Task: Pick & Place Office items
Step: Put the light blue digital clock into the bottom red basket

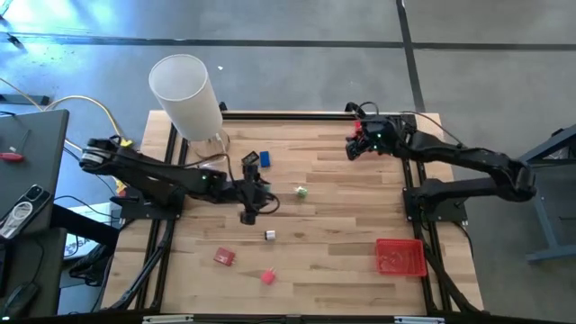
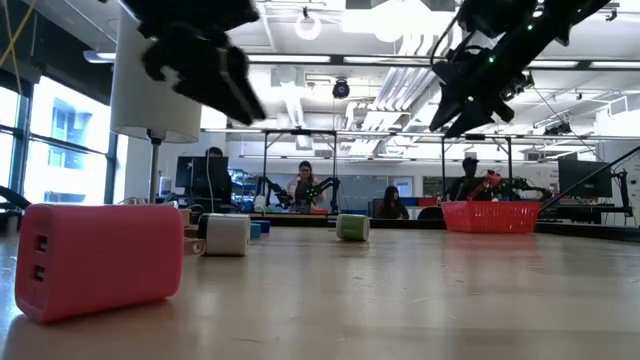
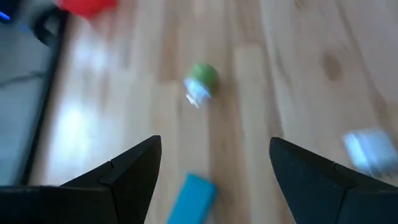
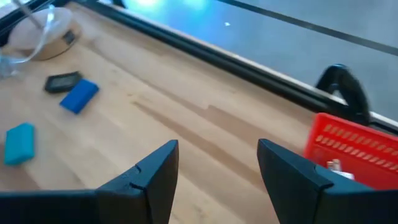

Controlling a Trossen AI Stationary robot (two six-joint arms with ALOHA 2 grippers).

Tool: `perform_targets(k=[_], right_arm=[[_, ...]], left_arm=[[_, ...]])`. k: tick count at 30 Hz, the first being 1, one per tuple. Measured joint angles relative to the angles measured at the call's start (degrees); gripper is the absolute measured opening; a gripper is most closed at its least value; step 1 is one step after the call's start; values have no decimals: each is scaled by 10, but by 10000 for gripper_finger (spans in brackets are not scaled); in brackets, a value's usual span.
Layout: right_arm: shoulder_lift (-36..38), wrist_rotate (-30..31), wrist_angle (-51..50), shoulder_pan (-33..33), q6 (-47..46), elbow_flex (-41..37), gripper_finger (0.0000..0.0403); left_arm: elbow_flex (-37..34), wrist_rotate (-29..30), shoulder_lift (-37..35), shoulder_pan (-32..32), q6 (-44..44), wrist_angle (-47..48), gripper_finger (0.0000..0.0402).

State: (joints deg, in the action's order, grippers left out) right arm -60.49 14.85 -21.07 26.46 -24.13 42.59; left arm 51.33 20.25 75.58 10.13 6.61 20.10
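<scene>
Left gripper (image 1: 249, 216) hangs with fingers apart, empty; lower it squarely over one piece (the green one (image 1: 301, 192) lies near)

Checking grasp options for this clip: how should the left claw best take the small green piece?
Probably from straight above, closing across its short sides: the green piece is small, squat and stands alone on the table, with bare wood all round. The left claw, open, hangs nearby.
</scene>
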Motion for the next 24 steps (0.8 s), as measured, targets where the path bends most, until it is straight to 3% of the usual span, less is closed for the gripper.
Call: perform_targets(k=[3,11,17,24], right_arm=[[0,0,4,-28,-1,0,205],[0,2,20,-100,-2,0,205],[0,4,40,-154,-2,0,205],[0,4,72,-210,4,0,205]], left_arm=[[0,-34,-13,0,-21,52,291],[-23,-45,-8,-15,-80,119,291],[-69,-100,-9,-37,-89,105,291],[-111,-105,-9,-55,-103,68,291]])
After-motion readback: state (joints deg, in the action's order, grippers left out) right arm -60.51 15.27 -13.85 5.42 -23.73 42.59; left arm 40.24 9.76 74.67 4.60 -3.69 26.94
